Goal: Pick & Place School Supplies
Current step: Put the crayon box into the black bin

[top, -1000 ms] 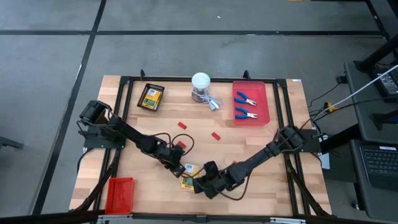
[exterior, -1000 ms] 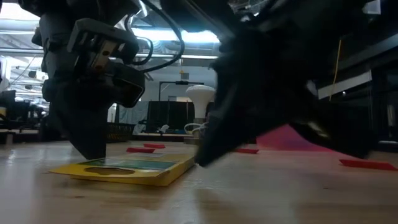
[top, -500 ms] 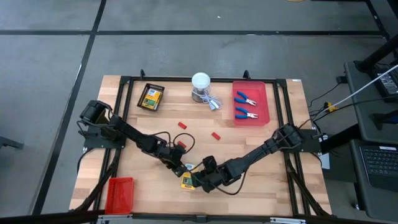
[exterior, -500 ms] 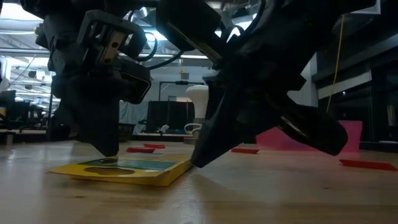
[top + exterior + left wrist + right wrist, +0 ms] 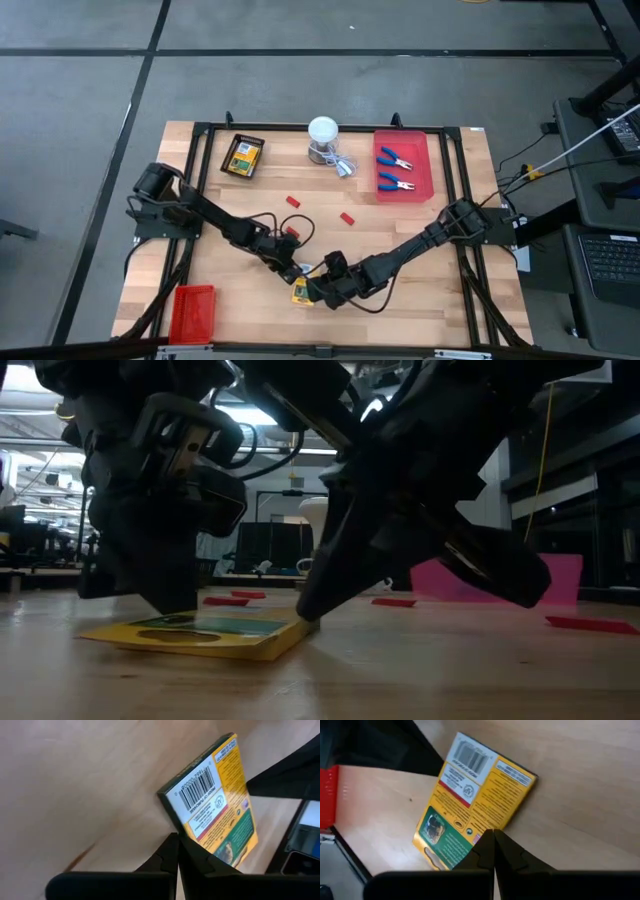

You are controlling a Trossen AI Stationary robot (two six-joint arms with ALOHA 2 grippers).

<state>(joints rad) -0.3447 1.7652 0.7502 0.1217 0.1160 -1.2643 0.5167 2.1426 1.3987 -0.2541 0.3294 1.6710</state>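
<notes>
A yellow-green crayon box (image 5: 300, 293) lies flat on the wooden table near its near edge, between my two grippers. My left gripper (image 5: 289, 274), shut, stands at its far-left side; my right gripper (image 5: 316, 291), shut, stands at its right side. In the low view the box (image 5: 200, 632) lies with the left gripper (image 5: 172, 606) over its far edge and the right gripper (image 5: 304, 616) at its right end. A second crayon box (image 5: 242, 156) lies in a black tray. Two blue-handled pliers (image 5: 397, 160) lie in a red tray. Small red blocks (image 5: 346, 217) lie mid-table. My left gripper meets the box's long side (image 5: 186, 834) with its shut fingertips (image 5: 172, 845), slanting down from the table's far-left. The box lies flat on the table. My right gripper touches the opposite long side (image 5: 481, 831) with its shut fingertips (image 5: 490, 840), slanting down from the table's right.
A white round-topped container (image 5: 323, 135) stands at the far edge beside the red tray (image 5: 425, 180). Another flat red tray (image 5: 192, 310) lies at the near-left corner. The dark frame rails (image 5: 200, 128) run around the table. Bare wood shows between the trays and the box.
My right gripper has moved slightly toward the table's far side, still at the crayon box's right side. My left gripper has shifted a little toward the box. The box stays flat in about the same place.
</notes>
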